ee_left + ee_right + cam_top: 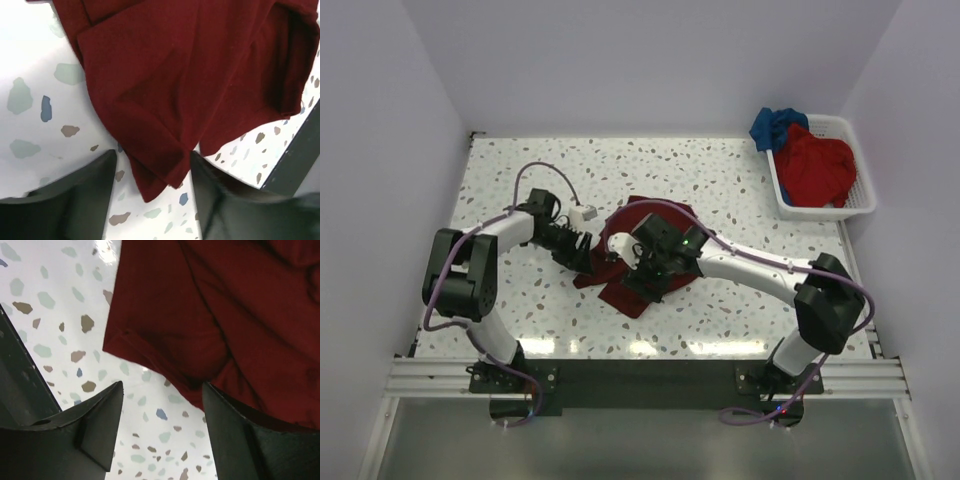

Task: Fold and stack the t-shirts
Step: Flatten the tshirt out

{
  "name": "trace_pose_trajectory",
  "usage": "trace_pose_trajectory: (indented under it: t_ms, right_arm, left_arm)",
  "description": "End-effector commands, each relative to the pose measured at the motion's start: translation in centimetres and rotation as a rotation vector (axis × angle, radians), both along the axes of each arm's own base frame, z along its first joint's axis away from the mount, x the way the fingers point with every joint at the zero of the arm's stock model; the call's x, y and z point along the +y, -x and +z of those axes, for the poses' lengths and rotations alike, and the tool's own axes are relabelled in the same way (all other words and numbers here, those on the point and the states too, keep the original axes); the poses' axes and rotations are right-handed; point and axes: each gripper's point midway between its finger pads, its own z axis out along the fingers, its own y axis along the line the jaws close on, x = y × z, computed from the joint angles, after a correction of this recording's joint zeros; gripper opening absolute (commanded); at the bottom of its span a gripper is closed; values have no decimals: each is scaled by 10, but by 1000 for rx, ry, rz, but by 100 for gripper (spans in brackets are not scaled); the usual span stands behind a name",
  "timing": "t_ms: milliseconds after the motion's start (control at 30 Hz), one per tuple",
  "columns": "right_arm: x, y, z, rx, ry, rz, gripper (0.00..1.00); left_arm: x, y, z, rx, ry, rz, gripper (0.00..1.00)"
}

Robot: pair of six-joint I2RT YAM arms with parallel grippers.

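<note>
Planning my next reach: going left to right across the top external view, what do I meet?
Left arm → maroon t-shirt → blue t-shirt → red t-shirt.

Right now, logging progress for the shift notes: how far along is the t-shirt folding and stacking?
Done: nothing stacked. In hand: the maroon t-shirt lies rumpled on the table, left gripper and right gripper open over it. To do: red t-shirt and blue t-shirt sit in the white basket.
</note>
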Motion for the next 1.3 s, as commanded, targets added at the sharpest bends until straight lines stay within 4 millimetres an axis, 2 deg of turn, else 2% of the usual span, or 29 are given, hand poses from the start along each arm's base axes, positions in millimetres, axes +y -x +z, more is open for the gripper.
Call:
trace_pose_trajectory:
  t_ms: [0,133,300,400,567,700,933,1167,1267]
  right_arm:
    - [28,-13,0,-61,-59,-19,65]
    - [36,-13,-1,-53,-64,-44,58]
    - [37,-9,-1,-32,-80,-67,58]
    - [36,-10,-9,-25,-59,-74,58]
    - [39,-13,-15,-15,-45,-101,57]
    - [38,-12,-20,-1,-33,-117,58]
    - [31,-10,-30,9,10,-127,58]
    - [22,-7,-30,10,36,-127,57]
    - [14,-5,-29,9,60,-134,57]
  left_arm:
    - [-9,-5,1,18,43,-1,59]
    - [-10,-5,6,11,49,2,47]
    - [-13,-7,30,-57,77,19,39]
    - [-14,-3,38,-54,94,21,34]
    - [-13,7,35,-18,89,15,35]
    - [-9,13,28,3,61,20,45]
    - [-9,20,14,64,60,22,53]
    - [-17,24,10,114,95,6,49]
    - [-22,24,13,120,114,-10,39]
